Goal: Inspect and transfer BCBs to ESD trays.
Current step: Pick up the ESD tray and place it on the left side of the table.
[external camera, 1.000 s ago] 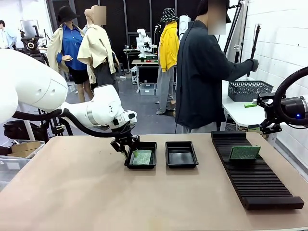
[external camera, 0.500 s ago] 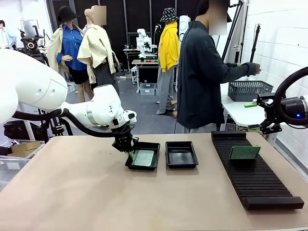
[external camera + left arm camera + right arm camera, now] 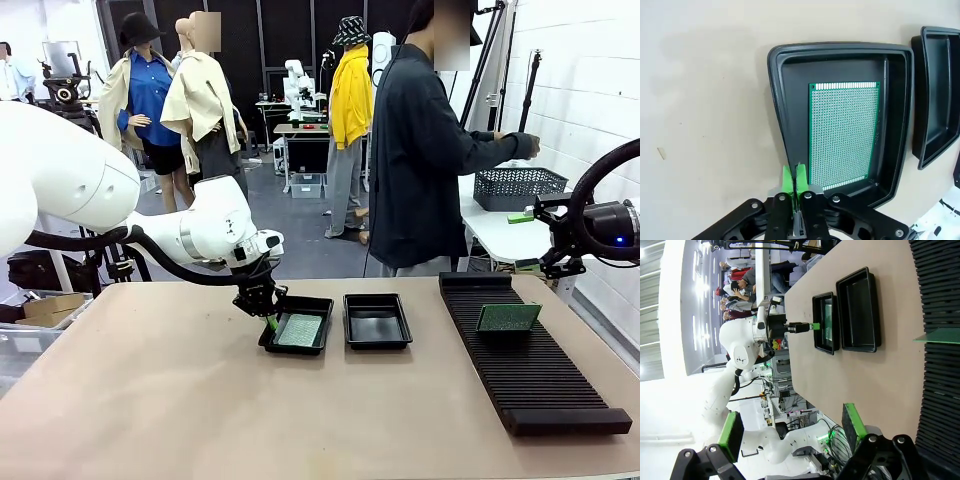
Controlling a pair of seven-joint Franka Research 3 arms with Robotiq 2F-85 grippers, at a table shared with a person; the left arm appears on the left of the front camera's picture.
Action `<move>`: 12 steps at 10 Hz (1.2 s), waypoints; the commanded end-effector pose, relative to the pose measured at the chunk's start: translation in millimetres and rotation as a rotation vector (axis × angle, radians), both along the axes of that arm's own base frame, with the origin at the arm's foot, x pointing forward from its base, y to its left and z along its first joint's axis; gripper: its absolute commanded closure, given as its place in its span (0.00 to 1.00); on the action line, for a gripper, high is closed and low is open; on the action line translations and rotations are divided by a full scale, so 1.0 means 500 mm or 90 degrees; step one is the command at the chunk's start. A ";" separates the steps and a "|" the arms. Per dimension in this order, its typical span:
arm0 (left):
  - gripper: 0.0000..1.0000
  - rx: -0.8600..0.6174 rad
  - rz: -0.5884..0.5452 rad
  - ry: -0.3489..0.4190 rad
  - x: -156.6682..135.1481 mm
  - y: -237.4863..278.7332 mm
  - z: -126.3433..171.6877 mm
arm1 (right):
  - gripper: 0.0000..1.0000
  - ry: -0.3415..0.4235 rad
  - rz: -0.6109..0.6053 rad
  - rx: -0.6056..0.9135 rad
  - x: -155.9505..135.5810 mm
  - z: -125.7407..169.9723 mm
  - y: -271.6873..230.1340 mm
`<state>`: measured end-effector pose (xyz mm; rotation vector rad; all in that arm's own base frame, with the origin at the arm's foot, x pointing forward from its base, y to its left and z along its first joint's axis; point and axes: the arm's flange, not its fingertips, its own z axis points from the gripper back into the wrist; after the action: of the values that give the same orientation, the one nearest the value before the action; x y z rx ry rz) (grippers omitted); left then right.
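The BCB is lying flat in the left ESD tray. A second ago the fingers were standing parted over that tray's edge. Now the left gripper is hanging at the tray's outer rim, its fingers pressing together on that rim, wrist angling down toward the table. The right gripper is hovering spread wide and empty, raised by the table's right side.
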<state>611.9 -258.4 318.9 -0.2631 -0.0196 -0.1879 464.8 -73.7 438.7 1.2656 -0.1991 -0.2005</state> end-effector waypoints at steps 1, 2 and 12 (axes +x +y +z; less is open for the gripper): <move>1.00 0.000 0.000 -0.004 0.001 -0.001 0.002 | 0.00 0.002 -0.004 -0.009 -0.001 0.001 0.002; 1.00 0.000 0.000 -0.004 0.001 -0.001 0.002 | 0.00 0.002 -0.004 -0.009 -0.001 0.001 0.002; 1.00 -0.002 0.034 -0.012 -0.044 0.253 0.007 | 0.00 0.002 -0.004 -0.009 -0.001 0.001 0.002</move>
<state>598.5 -141.3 324.1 -0.2334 -0.0337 -0.1394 464.7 -74.2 438.7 1.2654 -0.1998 -0.2016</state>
